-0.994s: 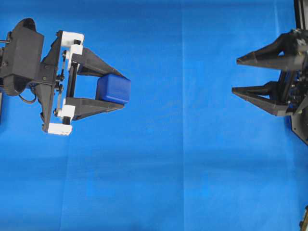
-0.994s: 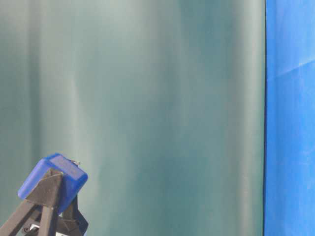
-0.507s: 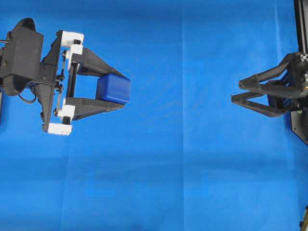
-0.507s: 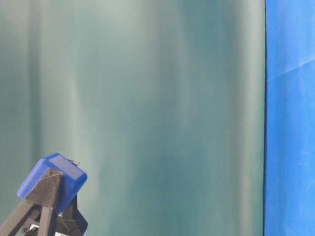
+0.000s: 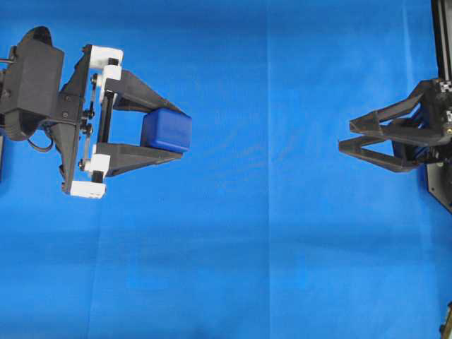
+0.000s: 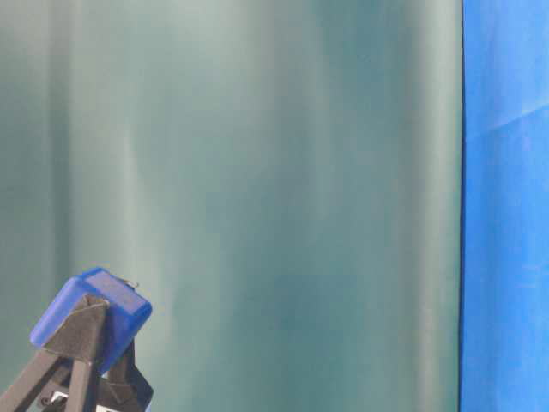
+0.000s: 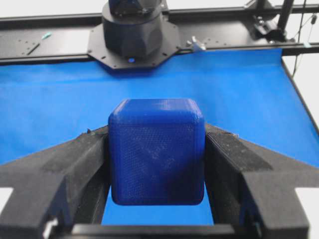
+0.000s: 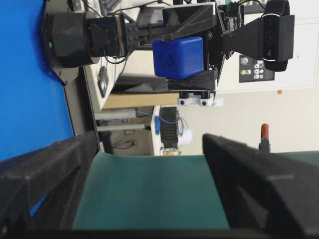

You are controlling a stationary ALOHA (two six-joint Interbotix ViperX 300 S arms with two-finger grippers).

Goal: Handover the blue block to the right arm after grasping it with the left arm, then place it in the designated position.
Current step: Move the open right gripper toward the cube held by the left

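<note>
The blue block is held off the blue cloth, pinched between the two black fingers of my left gripper, which is shut on it at the left of the overhead view. From the left wrist, the block fills the gap between both pads. At table level the block sits tilted atop a finger. My right gripper hovers far to the right, rolled on its side, open and empty, its tips pointing at the block. The right wrist view shows the block well ahead of its spread fingers.
Blue cloth covers the table. A green backdrop stands behind it. A black frame rail runs along the right edge. The right arm's base sits at the far end in the left wrist view.
The right gripper has rolled about its wrist, so its fingers look closer together from above, and it has shifted slightly down in that view. The left gripper and block have stayed put.
</note>
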